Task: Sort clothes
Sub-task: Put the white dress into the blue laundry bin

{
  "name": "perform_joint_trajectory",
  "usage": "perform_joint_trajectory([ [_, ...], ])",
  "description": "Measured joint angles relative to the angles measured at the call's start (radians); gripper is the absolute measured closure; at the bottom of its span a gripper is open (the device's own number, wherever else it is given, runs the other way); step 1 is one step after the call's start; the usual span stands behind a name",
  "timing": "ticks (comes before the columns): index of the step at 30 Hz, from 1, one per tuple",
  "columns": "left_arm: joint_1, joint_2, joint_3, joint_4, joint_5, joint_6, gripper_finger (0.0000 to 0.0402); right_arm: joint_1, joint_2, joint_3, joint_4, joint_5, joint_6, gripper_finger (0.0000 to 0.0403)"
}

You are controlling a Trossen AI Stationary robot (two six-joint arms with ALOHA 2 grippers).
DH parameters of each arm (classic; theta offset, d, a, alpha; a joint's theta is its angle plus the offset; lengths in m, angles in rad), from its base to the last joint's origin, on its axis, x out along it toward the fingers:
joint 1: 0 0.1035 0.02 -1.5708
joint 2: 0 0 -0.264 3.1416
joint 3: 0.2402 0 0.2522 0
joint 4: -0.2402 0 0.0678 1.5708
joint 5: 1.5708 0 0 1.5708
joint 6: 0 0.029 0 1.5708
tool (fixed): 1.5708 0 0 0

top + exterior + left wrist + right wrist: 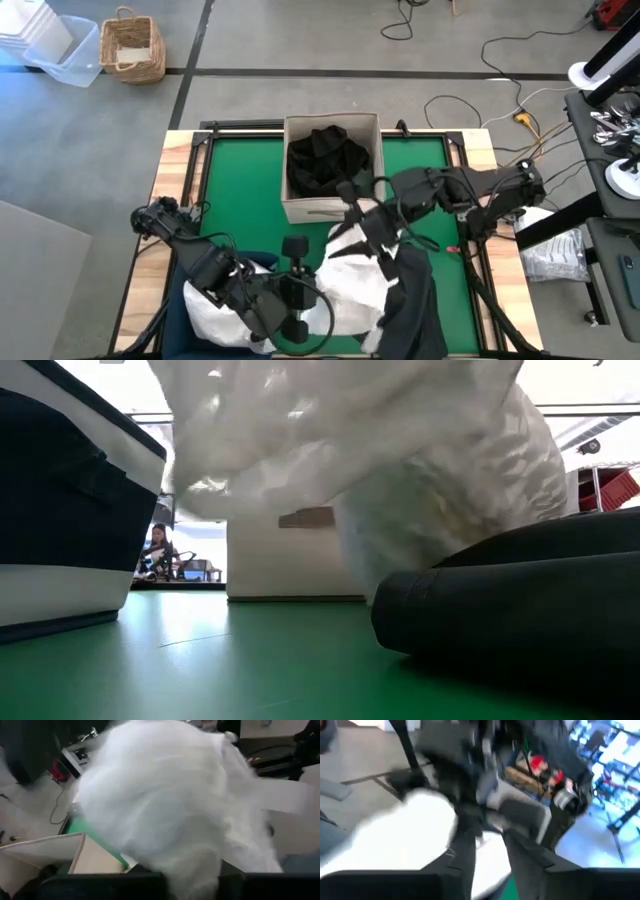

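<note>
A large white garment [345,280] is bunched over the table's near middle and fills the left wrist view [165,805]. My left gripper [312,298] is shut on it from the left. My right gripper [365,222] is at the garment's far edge, and its fingers [462,862] are open with nothing between them. A dark garment [412,305] lies on the green table at the near right, rolled at its edge [500,600]. Black clothes [325,160] sit in the beige box [330,208]. My left gripper holds a bunched part of the white garment [192,877], which runs down between its two dark fingers. The cloth itself hides the place of contact, so an edge or a fold cannot be told. The garment hangs raised over the table [380,450].
A navy bin [70,510] with white cloth [215,310] in it stands at the near left. The beige box stands at the table's far middle. Bare green table [240,200] lies left of the box. A wicker basket [132,45] and a clear tub stand on the floor beyond.
</note>
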Motion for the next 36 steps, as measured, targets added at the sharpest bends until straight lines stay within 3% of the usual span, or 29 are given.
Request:
perform_joint_trajectory([
  [5, -0.018, 0.0, 0.12, -0.167, -0.002, -0.151, 0.0396, -0.057, -0.018, -0.002, -0.064, -0.001, 0.003, 0.0255],
  [11, -0.066, -0.051, 0.114, -0.276, -0.007, -0.381, 0.0397, -0.132, -0.078, 0.017, -0.106, -0.003, 0.071, 0.0204],
  [17, -0.119, -0.09, 0.124, -0.346, -0.023, -0.568, 0.0397, -0.195, -0.119, 0.013, -0.226, -0.006, 0.093, 0.0175],
  [22, -0.147, -0.123, 0.124, -0.497, -0.02, -0.844, 0.0397, -0.227, -0.134, 0.013, -0.29, -0.006, 0.1, 0.0162],
  [26, -0.153, -0.138, 0.124, -0.58, 0.096, -1.079, 0.0397, -0.255, -0.143, 0.013, -0.337, -0.008, 0.091, 0.0162],
  [36, -0.191, -0.159, 0.123, -0.633, 0.415, -1.444, 0.0398, -0.3, -0.143, -0.035, -0.358, -0.008, 0.079, 0.0163],
])
